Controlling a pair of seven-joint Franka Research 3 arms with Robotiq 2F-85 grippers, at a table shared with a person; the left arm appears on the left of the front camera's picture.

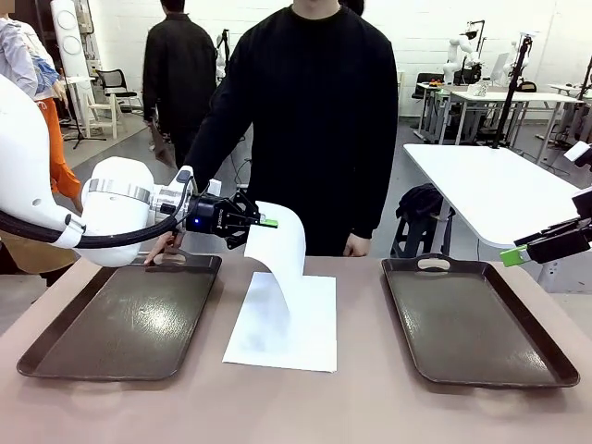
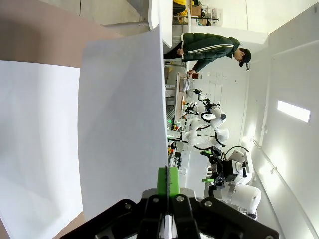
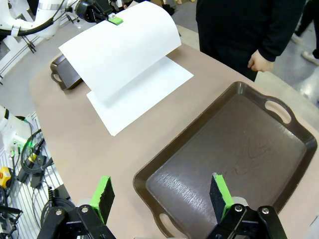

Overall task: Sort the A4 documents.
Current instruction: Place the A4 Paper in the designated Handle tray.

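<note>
- The left gripper is clenched on the edge of one lifted A4 sheet. Its green pads are pressed together with the paper's rim between them, left of centre in the front view.
- From the pinch, that sheet arches up and curls down towards frame centre. Its lower end rests on the flat A4 paper lying on the worktop.
- The flat paper lies between the two trays, touching neither. It may be a single sheet or a thin stack; the edges are too fine to tell.
- The right gripper is released, its pads spread wide. It hangs above the near end of the dark brown tray at frame right, touching nothing and well apart from the paper.
- The dark brown tray at frame left lies below the left arm, with a person's hand on its far handle.
</note>
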